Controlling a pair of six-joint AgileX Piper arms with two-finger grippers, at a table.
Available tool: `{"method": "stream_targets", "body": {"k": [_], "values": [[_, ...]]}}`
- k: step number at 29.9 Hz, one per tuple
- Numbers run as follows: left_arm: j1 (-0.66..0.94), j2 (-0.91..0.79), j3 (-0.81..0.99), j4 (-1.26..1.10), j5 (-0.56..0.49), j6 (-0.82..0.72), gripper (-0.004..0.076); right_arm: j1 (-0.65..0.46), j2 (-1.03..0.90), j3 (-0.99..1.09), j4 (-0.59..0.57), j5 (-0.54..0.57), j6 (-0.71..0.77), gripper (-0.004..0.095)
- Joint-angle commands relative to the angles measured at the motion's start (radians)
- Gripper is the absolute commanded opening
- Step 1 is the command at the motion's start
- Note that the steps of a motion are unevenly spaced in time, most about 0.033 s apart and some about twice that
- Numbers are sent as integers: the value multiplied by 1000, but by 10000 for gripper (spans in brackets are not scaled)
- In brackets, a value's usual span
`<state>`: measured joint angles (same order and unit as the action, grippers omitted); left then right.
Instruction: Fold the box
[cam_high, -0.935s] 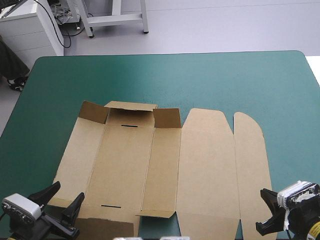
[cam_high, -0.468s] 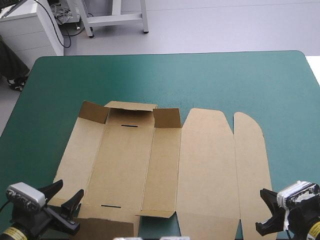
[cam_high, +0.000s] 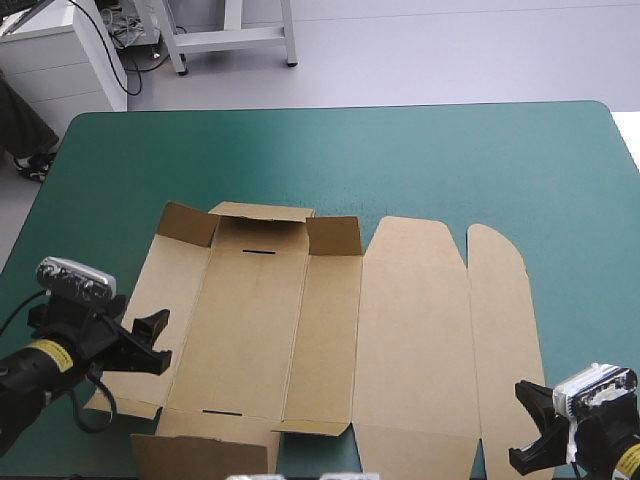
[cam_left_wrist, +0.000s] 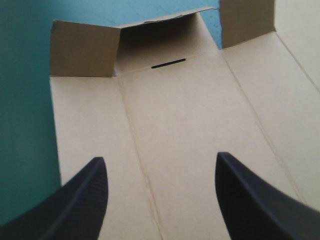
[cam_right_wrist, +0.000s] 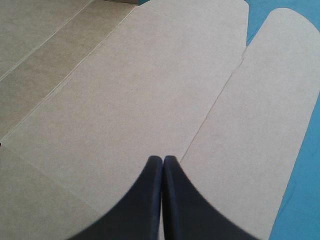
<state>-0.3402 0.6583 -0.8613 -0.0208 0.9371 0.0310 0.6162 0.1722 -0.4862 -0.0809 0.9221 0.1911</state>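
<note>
The brown box (cam_high: 330, 330) lies as a mostly flat cut sheet on the teal-green cover, with its far flaps (cam_high: 260, 232) raised at the left half. The rounded lid panels (cam_high: 500, 310) lie flat on the right. My left gripper (cam_high: 150, 342) hovers open over the box's left side panel, and the left wrist view shows the box (cam_left_wrist: 190, 115) ahead of the left gripper (cam_left_wrist: 160, 159), nothing between its fingers. My right gripper (cam_high: 528, 430) sits at the near right corner. In the right wrist view the right gripper (cam_right_wrist: 163, 158) is shut above the lid panels (cam_right_wrist: 125, 90).
Bare teal-green cover (cam_high: 400, 160) stretches from the box to the table's far edge and along the right side (cam_high: 590, 260). A near flap (cam_high: 205, 455) of the box reaches the table's near edge.
My left gripper has moved from the box's near left corner away from the near edge, over the left side panel. The box and the right gripper have stayed put.
</note>
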Motion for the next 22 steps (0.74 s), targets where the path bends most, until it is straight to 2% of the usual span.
{"method": "stream_targets", "body": {"k": [1,9,18,22], "values": [[-2,77,-79,126,-14,-83,442,-3,11,-24,13,-72,-24,-19],[0,182,-94,344,74,-169,442,-3,11,-24,18,-72,-30,-18],[0,265,-94,357,83,-199,442,-3,11,-24,18,-72,-30,-19],[0,297,-96,284,68,-218,442,-3,11,-24,18,-72,-30,-19]]}}
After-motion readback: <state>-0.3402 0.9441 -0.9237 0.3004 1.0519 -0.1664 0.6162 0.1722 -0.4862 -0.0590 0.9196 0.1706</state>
